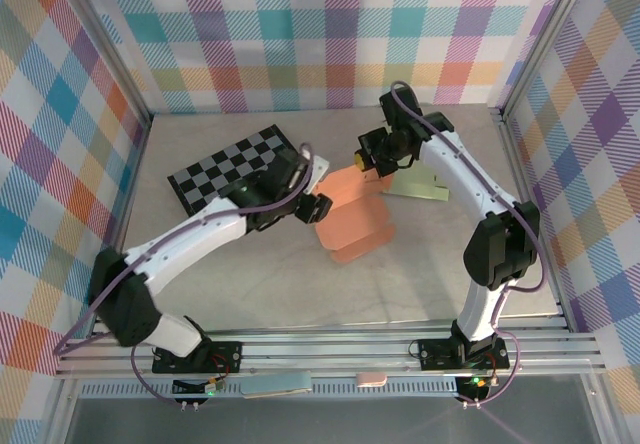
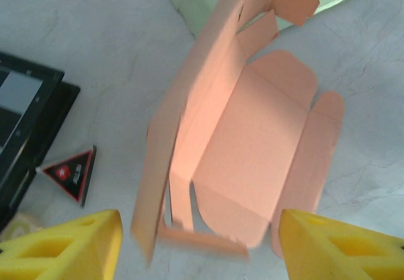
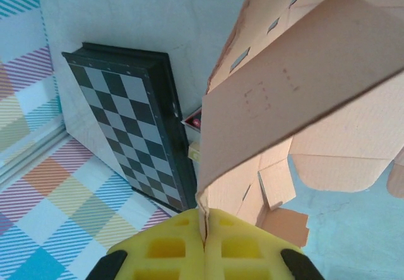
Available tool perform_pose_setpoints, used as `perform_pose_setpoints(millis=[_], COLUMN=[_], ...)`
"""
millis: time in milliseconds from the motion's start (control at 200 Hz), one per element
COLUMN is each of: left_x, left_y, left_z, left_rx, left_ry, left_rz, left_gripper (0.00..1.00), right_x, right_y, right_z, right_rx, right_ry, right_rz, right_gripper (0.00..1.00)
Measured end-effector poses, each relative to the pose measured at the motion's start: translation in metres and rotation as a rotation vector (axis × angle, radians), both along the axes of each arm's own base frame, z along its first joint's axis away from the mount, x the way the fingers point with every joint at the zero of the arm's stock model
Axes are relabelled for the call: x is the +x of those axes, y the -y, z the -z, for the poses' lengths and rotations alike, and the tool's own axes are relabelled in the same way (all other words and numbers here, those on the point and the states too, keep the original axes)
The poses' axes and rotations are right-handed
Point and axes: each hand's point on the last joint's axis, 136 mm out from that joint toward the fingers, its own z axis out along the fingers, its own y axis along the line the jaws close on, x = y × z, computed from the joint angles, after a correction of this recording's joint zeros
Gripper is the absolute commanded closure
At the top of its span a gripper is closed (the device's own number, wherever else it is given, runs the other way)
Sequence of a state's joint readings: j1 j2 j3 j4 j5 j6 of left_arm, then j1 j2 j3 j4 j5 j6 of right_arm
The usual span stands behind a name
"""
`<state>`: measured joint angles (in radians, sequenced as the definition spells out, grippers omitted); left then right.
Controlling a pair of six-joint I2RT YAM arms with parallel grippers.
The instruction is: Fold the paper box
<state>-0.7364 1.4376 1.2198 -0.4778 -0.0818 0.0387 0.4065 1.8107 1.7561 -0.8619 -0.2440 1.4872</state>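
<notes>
Right gripper [image 3: 204,242] pinched on panel edge of paper box [image 3: 297,97]; left gripper [image 2: 199,239] spread, nothing held. Card judged light, floppy, easily creased; best taken near folds.

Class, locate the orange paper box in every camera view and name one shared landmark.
Top external: paper box at table centre, between the arms.
Left wrist: paper box centre frame, flaps spread open.
Right wrist: paper box upper right, edge pinched by right gripper.
Shared landmark: chessboard, left of it everywhere.
</notes>
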Motion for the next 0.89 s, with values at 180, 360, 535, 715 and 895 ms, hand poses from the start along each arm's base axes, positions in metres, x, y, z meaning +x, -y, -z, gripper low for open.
perform_pose_setpoints(millis=[180,360,535,715,895], left_x=[-0.006,0.006,0.016,0.028,0.029], left_y=[-0.006,-0.001,-0.002,-0.012,-0.016], left_z=[0.013,0.03,0.044,0.044,0.051], left_rx=[-0.039,-0.036,0.022,0.057,0.08], left_ry=[-0.022,0.0,0.047,0.115,0.138], left_rz=[-0.101,-0.202,-0.287,-0.351,-0.348], left_gripper=[0.29,0.25,0.3,0.42,0.7], right_x=[0.0,-0.001,-0.001,0.001,0.003], right_y=[0.004,0.004,0.005,0.009,0.012], right_z=[0.005,0.008,0.008,0.008,0.008], right_rx=[0.001,0.006,0.015,0.018,0.019], right_ry=[-0.033,-0.058,-0.072,-0.077,-0.079], right_rz=[0.031,0.052,0.07,0.088,0.096], right_gripper=[1.0,1.0,1.0,1.0,1.0])
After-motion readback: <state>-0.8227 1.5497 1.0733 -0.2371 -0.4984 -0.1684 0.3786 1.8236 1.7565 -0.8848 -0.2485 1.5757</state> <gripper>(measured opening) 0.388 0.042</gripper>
